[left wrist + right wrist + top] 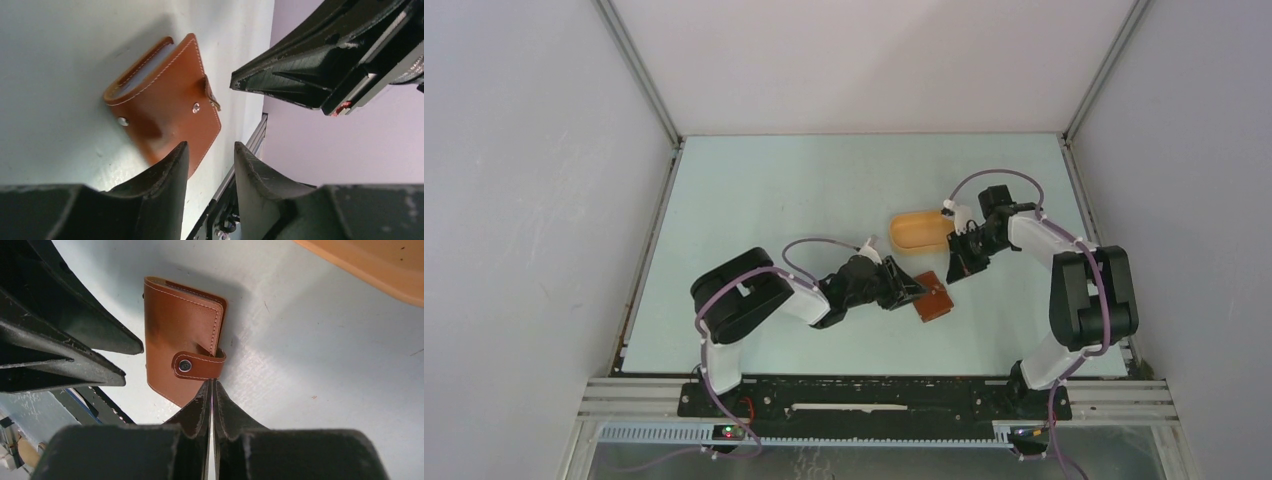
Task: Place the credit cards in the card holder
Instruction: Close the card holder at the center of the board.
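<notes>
The card holder [934, 298], a reddish-brown leather wallet, lies closed on the table with its strap snapped over the flap [180, 335]. Between its covers a pale strip shows [135, 80]; I cannot tell whether it is the credit cards, and no loose cards are in view. My left gripper [210, 145] is open just beside the wallet's near corner [165, 105], with nothing between its fingers. My right gripper [212, 381] is shut, its tips right at the edge of the snap strap, with nothing visibly between them. In the top view it [957, 268] hangs just right of the wallet.
An orange-yellow oval tray [921, 230] stands right behind the wallet, its rim at the upper right of the right wrist view [380, 265]. The two grippers are close together over the wallet. The metal rail [250, 145] of the table's near edge runs beyond it.
</notes>
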